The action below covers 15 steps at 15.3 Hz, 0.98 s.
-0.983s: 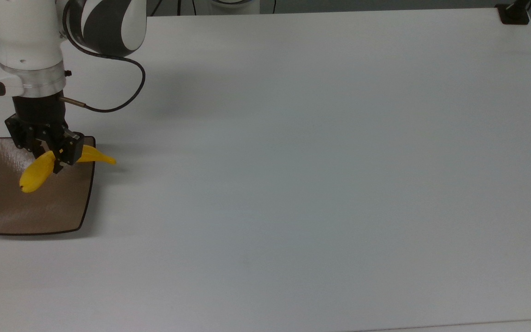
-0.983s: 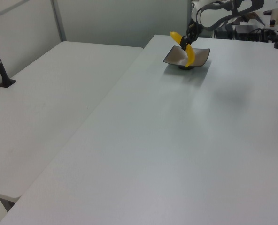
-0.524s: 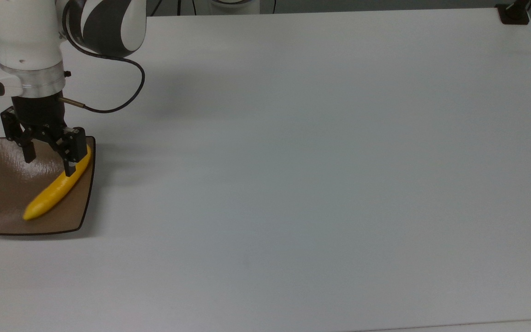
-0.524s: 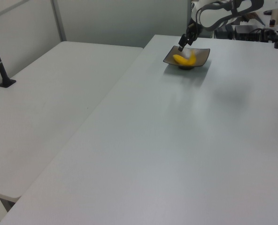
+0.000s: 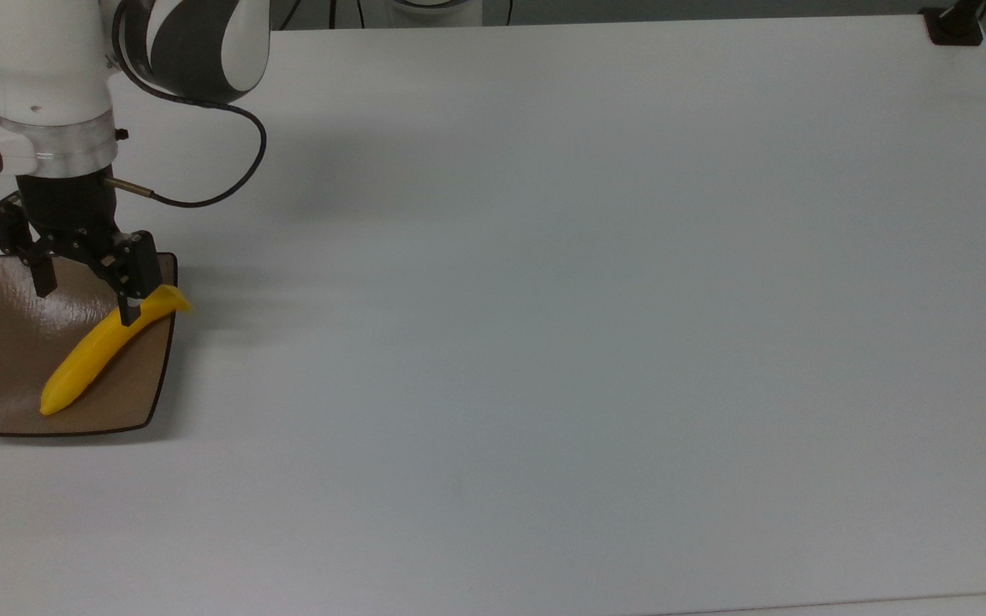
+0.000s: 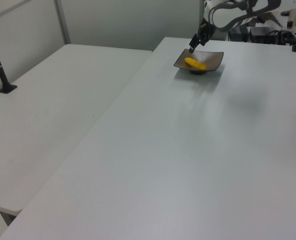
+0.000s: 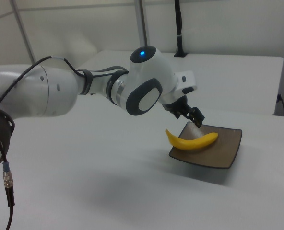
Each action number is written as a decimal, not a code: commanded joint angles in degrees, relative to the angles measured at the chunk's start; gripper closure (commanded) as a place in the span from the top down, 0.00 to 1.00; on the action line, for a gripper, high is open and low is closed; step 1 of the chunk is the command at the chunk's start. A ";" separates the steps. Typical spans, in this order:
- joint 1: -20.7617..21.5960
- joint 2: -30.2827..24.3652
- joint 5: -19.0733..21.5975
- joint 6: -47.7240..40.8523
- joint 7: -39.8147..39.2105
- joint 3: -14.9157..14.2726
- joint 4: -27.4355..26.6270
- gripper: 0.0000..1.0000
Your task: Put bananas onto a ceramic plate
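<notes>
A: Banana (image 5: pixel 98 352), bright yellow and curved, lying diagonally across brown square ceramic plate (image 5: pixel 5 342). Dark tip near the plate's front edge in the top view; stem end poking out just past the plate's rim on the top view's right.

B: And in the other views?

A: Lying in the plate (image 6: pixel 213 59) as a small yellow shape (image 6: pixel 195 63) in the left view. Resting across the plate's (image 7: pixel 226 146) left part in the right view, one end over the left edge, banana (image 7: pixel 192 140) curving upward at both ends.

B: Gripper position?

A: Black gripper (image 5: pixel 82 291) hanging above the plate's far side, fingers (image 5: pixel 127 310) spread wide apart and released, nothing grasped between them. One fingertip clearly above the banana, not touching it. Seen above the plate's far edge in the left view (image 6: pixel 194 46) and right view (image 7: pixel 195 119).

B: Surroundings?

A: White worktop (image 5: pixel 587 299) carrying the plate near its corner on the top view's left. White arm (image 7: pixel 84 91) with dark joint bands reaching across. Black cable (image 5: pixel 228 171) looping from the wrist.
</notes>
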 commanded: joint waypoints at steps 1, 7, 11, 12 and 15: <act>1.01 -3.13 1.09 -7.98 4.10 -0.31 0.28 1.00; 2.77 -11.30 0.03 -28.00 3.94 0.04 -0.25 1.00; 4.70 -18.32 -3.72 -37.34 3.94 0.31 -3.48 1.00; 4.97 -19.47 -4.44 -38.84 3.77 0.57 -4.37 1.00; 5.32 -20.97 -6.03 -42.27 3.94 2.93 -4.47 1.00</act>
